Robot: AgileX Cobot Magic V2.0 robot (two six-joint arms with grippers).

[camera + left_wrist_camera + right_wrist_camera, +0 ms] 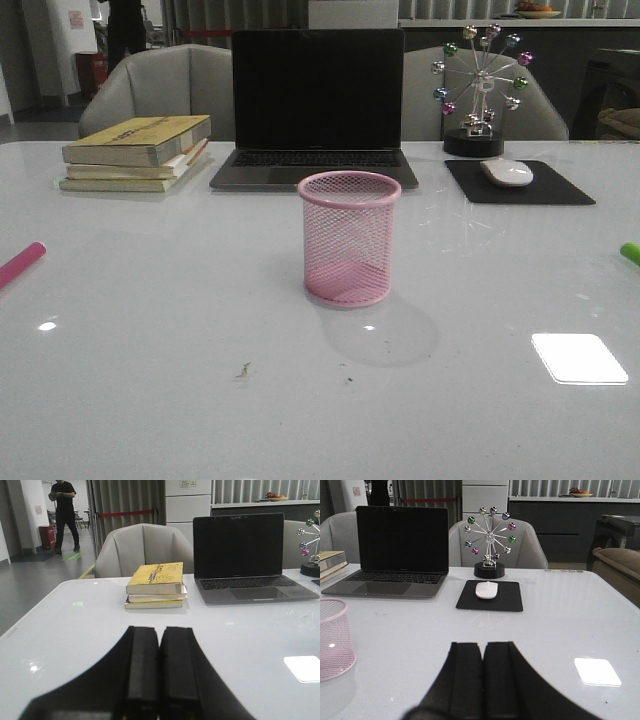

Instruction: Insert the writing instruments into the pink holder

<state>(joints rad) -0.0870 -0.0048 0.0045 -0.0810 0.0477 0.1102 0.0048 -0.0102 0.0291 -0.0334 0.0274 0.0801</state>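
The pink holder (350, 237) stands upright and empty at the table's centre; its side (334, 639) also shows in the right wrist view. A magenta pen (20, 264) lies at the table's left edge, partly cut off. Only the tip of a lime green pen (630, 252) shows at the right edge. Neither arm appears in the front view. My left gripper (160, 639) is shut with nothing between its fingers, low over bare table. My right gripper (484, 653) is shut and empty too, to the right of the holder.
A stack of books (138, 152) sits at the back left, an open laptop (316, 110) behind the holder, and a white mouse (507, 172) on a black pad (520, 184) at the back right. A ball ornament (480, 90) stands behind the pad.
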